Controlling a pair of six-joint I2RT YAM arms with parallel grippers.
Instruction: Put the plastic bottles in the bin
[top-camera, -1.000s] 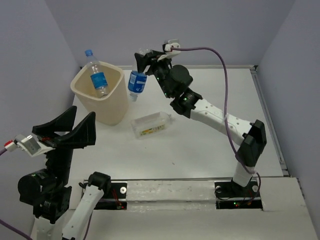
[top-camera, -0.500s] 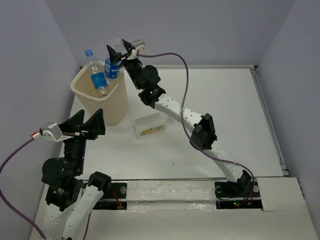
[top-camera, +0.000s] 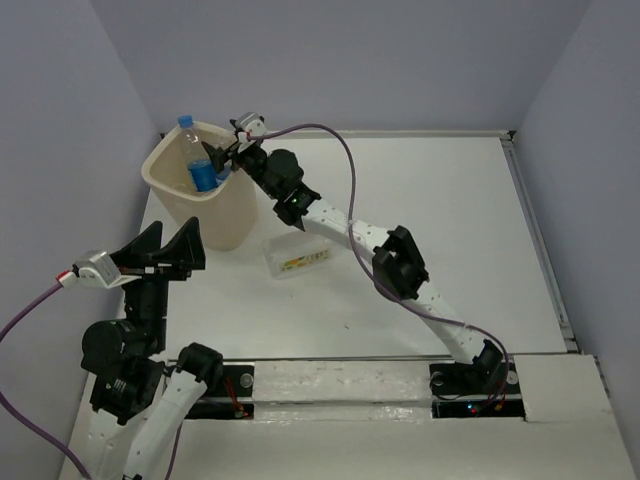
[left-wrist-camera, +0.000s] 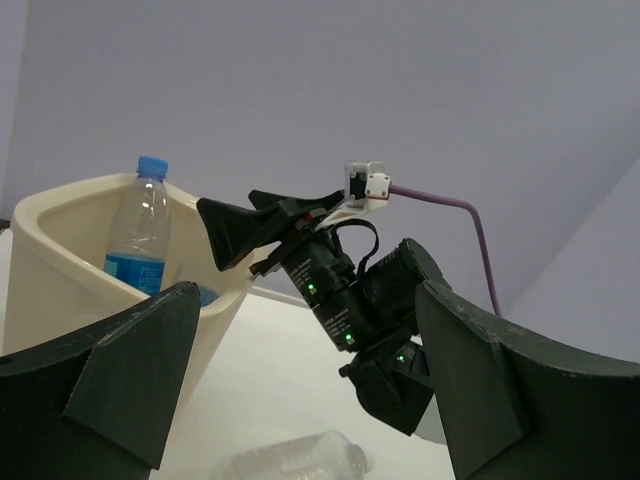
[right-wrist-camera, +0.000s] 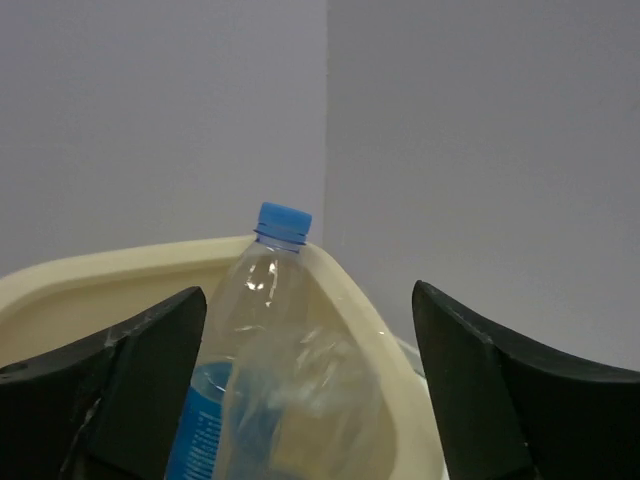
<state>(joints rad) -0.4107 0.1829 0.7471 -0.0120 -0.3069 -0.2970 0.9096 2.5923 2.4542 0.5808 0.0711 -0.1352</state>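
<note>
Over the bin (top-camera: 205, 215) in the overhead view: right end effector (top-camera: 214, 160) reaching past the rim, spread wide, no longer clamped on the blue-labelled load carried there half a second ago. Judged a release, so one more bottle binned. Blue low inside the bin, hard to separate from the label of the upright bottle (top-camera: 188, 140) leaning in the far corner, blue cap just above the rim. Left to do, by this view, the squarish bottle (top-camera: 298, 255) lying flat on the white matte bench (top-camera: 450, 220), near the bin's base. Left end effector (top-camera: 170, 240) raised by its own base, wide and empty. From the left wrist: same wide, empty fingers (left-wrist-camera: 120, 370). Bin wall smooth, cream, rounded at the corners and tapering downward. Thin, clear, glossy plastic on the upright bottle. Squarish one blurred at the bottom edge. From the right wrist: broad gap between dark fingers (right-wrist-camera: 110, 380), nothing gripped. Dropped bottle (right-wrist-camera: 300, 400) a blurred, clear, rounded shape inside the bin's mouth, apparently mid-fall.
</note>
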